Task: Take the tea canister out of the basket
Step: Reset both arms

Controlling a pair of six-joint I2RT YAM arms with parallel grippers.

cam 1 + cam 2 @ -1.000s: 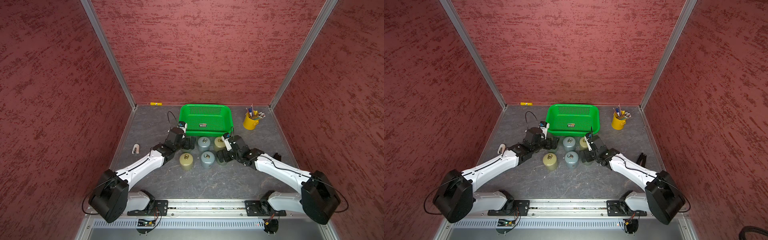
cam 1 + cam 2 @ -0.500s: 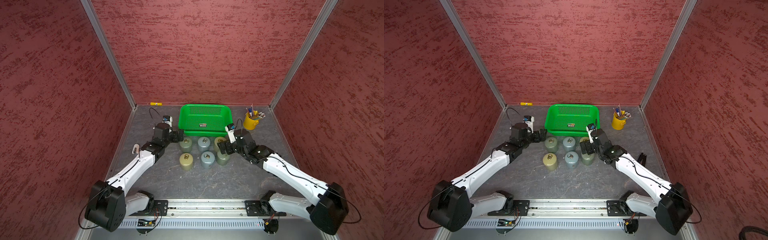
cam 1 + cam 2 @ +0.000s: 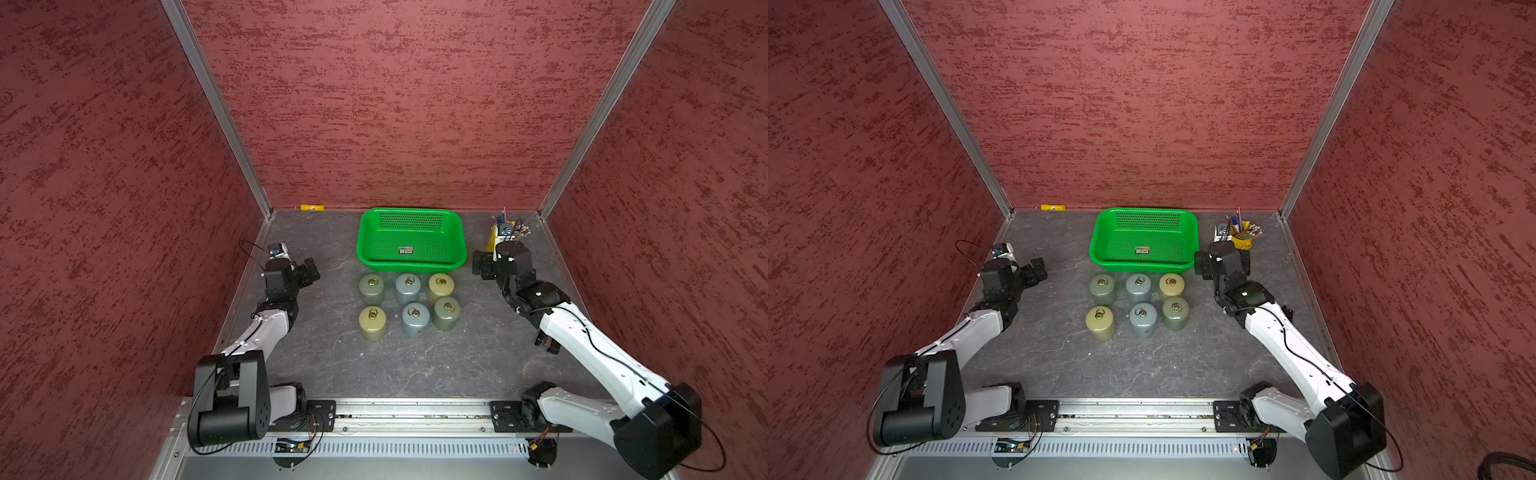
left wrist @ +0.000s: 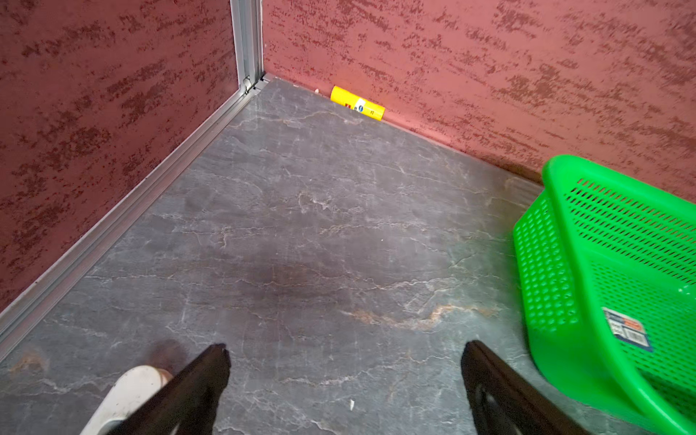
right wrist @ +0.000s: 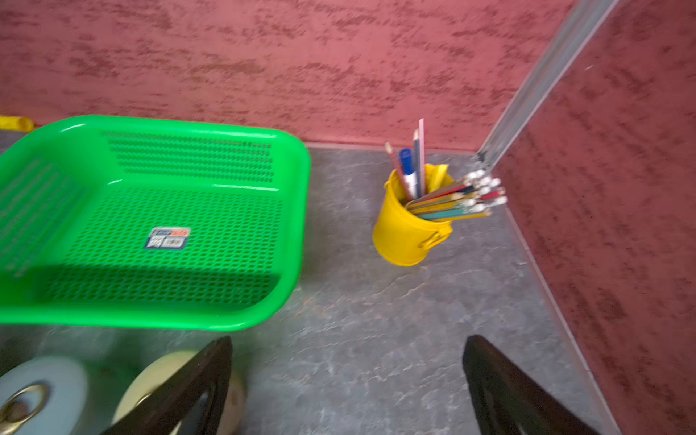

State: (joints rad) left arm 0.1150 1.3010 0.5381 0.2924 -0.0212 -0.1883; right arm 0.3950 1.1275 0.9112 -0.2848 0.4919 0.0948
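Six tea canisters (image 3: 1139, 286) stand upright on the dark marbled surface (image 3: 332, 365). They are outside the green basket (image 3: 409, 265), in two rows of three just in front of its near wall. The back row runs olive canister (image 3: 371, 289), grey-blue canister (image 3: 408, 286), cream canister (image 3: 440, 286). The front row runs mustard canister (image 3: 372, 323), second grey-blue canister (image 3: 415, 319), dark green canister (image 3: 446, 312). The basket sits near the back wall, with a small sticker (image 3: 405, 250) on its perforated floor.

The left end effector (image 3: 311, 270) hangs well to the left of the canisters, jaws wide and holding nothing. The right end effector (image 3: 478, 266) is just beside the basket's right end, jaws equally wide and empty. In its wrist view the cream canister sits partly behind one finger.

A yellow bucket (image 5: 406, 233) of pencils stands in the back right corner. A yellow tube (image 3: 311, 207) lies along the back wall.
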